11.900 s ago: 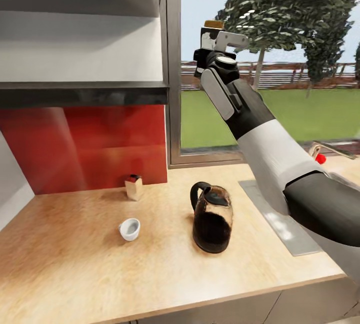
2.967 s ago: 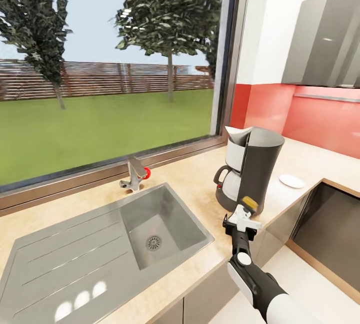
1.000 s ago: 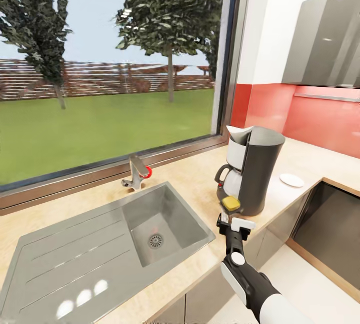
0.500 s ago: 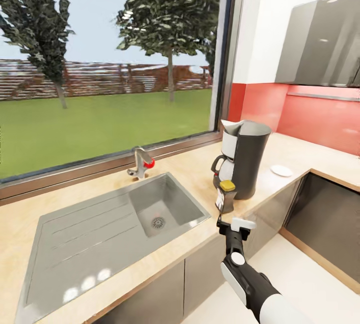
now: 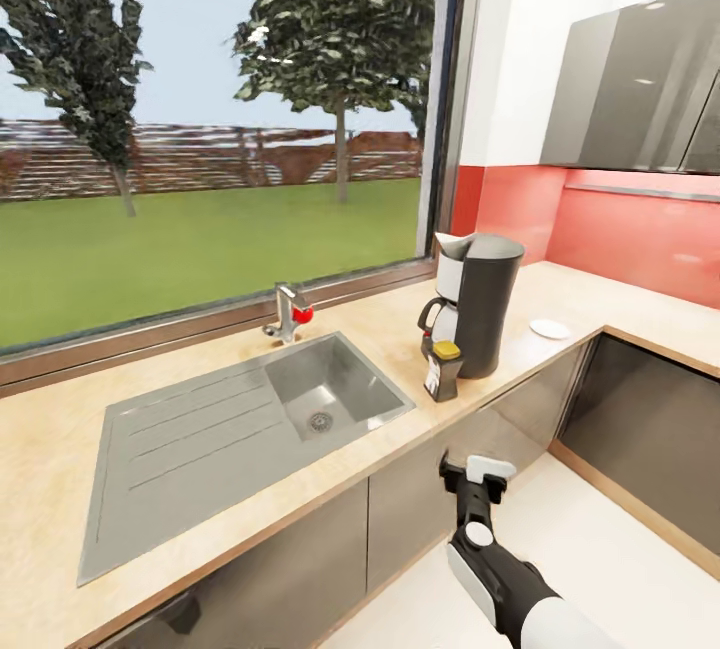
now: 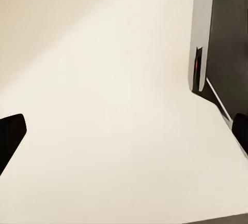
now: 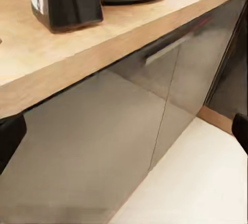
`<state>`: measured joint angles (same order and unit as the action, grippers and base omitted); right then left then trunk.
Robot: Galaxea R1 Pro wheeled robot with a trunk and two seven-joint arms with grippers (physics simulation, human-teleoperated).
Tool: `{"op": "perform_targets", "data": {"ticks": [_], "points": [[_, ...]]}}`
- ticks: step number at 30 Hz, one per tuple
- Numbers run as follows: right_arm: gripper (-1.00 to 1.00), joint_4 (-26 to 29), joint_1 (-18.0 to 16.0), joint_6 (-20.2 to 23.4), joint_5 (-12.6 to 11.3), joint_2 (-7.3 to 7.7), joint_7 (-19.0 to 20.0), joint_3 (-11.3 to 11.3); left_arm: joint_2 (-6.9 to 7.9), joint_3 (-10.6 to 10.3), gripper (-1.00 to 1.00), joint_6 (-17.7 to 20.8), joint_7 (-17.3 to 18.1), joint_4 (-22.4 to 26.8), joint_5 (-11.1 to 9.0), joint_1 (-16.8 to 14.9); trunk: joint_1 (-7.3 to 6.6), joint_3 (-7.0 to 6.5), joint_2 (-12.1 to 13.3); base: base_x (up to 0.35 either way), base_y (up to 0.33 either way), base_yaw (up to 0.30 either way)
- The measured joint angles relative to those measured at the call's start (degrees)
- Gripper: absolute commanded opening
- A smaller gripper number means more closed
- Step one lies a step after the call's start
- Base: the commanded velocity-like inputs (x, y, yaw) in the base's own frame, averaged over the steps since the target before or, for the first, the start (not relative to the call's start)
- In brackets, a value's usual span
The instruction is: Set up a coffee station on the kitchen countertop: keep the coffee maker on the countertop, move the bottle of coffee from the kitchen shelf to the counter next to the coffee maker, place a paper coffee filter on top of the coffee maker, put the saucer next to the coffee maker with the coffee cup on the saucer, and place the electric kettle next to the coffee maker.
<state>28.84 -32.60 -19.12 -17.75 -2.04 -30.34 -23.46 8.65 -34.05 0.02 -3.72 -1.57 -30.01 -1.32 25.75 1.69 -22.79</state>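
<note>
Beige countertop (image 5: pixel 520 374) edge: coffee bottle (image 5: pixel 442 370) touching coffee maker (image 5: pixel 480 304).

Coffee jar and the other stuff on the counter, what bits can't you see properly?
- Bottle of coffee: head view too small to read its label; the right wrist view cuts off its lid.
- Coffee maker: the right wrist view cuts off all but its base.
- Saucer: head view, too small for detail.
- Left tool: the left wrist view's edges crop its fingertips.
</note>
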Motion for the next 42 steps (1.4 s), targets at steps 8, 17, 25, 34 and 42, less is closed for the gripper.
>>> {"op": "perform_targets", "data": {"ticks": [8, 17, 25, 34, 42], "points": [[1.00, -24.75, 0.26, 0.46, 0.13, -4.53, 5.39, 0.17, 0.05, -0.05, 1.00, -1.23, 0.02, 0.12, 0.04, 0.01, 0.00, 0.00, -0.01, -0.003, 0.000, 0.000], [1.00, -27.51, 4.75, 29.42, 0.15, -4.56, 27.63, 0.41, 0.08, -0.09, 1.00, -3.71, -0.01, 0.15, 0.02, 0.07, 0.00, 0.00, -0.01, 0.000, 0.000, 0.000], [1.00, -27.46, 6.44, 33.04, 0.02, -4.94, 29.81, 0.41, 0.09, -0.09, 1.00, -3.87, 0.05, 0.21, 0.02, 0.04, 0.00, -0.01, -0.01, 0.000, 0.000, 0.000], [1.00, -27.43, 6.54, 33.15, -0.03, -4.96, 29.91, 0.50, 0.01, -0.04, 1.00, -3.79, 0.05, 0.20, 0.02, -0.02, 0.00, -0.01, -0.01, 0.000, 0.000, 0.000], [1.00, -27.41, 6.63, 33.07, 0.00, -4.74, 30.02, 0.48, -0.01, 0.00, 1.00, -3.82, 0.09, 0.25, -0.04, -0.03, -0.01, -0.01, -0.01, 0.000, 0.000, -0.164]]}}
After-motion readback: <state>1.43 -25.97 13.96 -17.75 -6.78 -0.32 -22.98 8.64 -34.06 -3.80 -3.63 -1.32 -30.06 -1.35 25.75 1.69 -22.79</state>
